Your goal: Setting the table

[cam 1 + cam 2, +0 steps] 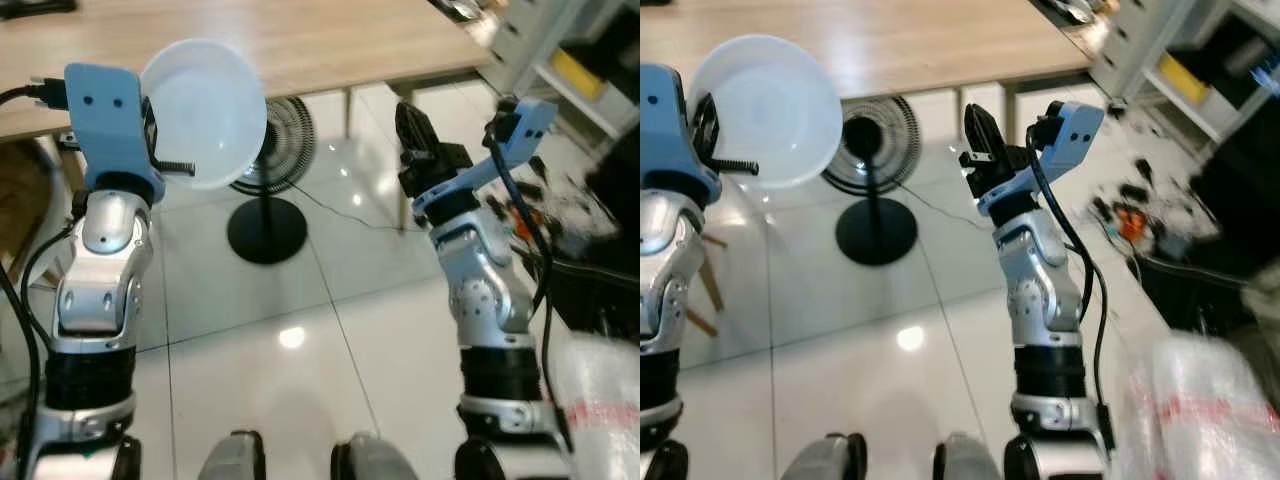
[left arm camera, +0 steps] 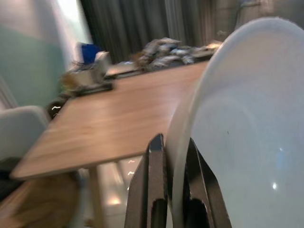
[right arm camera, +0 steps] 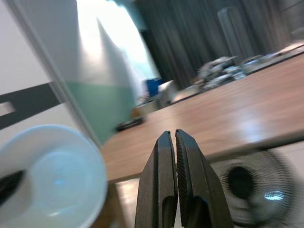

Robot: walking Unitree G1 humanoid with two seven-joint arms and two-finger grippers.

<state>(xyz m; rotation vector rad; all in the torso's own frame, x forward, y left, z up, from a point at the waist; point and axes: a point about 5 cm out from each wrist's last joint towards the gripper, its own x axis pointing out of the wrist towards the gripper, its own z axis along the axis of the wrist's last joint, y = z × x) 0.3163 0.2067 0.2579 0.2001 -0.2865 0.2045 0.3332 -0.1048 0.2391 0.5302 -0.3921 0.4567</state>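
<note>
The robot's two feet (image 1: 290, 458) stand nearest, at the bottom edge of the head view, planted on glossy white floor tiles (image 1: 300, 300) that catch the ceiling lights. Beside its right leg sits a bundle of clear plastic wrap (image 1: 1200, 410) with red print, blurred.

The left gripper (image 2: 171, 152) is raised to the robot's left, its two black fingers clamped on the rim of a white bowl (image 1: 205, 112). The bowl is held on edge, tilted, its hollow facing the head camera, in the air just short of the near edge of the wooden table (image 1: 330, 40). In the left wrist view one finger lies inside the rim and one outside, with the tabletop stretching away beyond.

The right gripper (image 1: 412, 128) is lifted too, well apart from the bowl, pointing up and forward toward the table. Its fingers are pressed together with nothing between them; the right wrist view shows them touching along their length.

Under the table stands a pedestal fan (image 1: 272, 165) on a round black base, its cord trailing across the tiles. Off to the right are white shelving (image 1: 560, 50) and a scatter of small things on the floor, too blurred to name
</note>
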